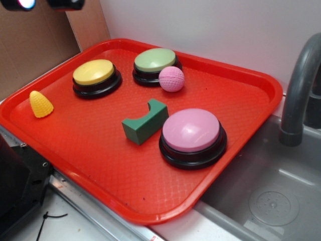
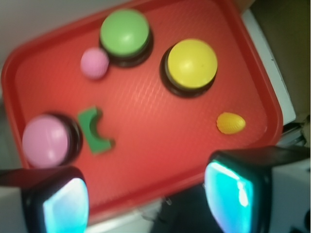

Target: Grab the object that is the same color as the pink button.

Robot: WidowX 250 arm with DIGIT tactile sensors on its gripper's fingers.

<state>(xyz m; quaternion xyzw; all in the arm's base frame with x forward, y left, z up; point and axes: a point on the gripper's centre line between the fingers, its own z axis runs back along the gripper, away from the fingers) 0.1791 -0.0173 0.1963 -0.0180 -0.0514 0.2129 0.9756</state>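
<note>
The object, a small pink dimpled ball, rests on the red tray, touching the green-topped button. The pink button, a big dome on a black base, sits nearer the tray's sink-side edge. My gripper hangs high over the tray's front rim, well away from the ball. It is open, with a wide gap and nothing between the two fingers. In the exterior view only the gripper's tips show at the top left.
A yellow-topped button, a green notched block and a small yellow cone-like toy also lie on the tray. A grey sink and faucet stand to the right.
</note>
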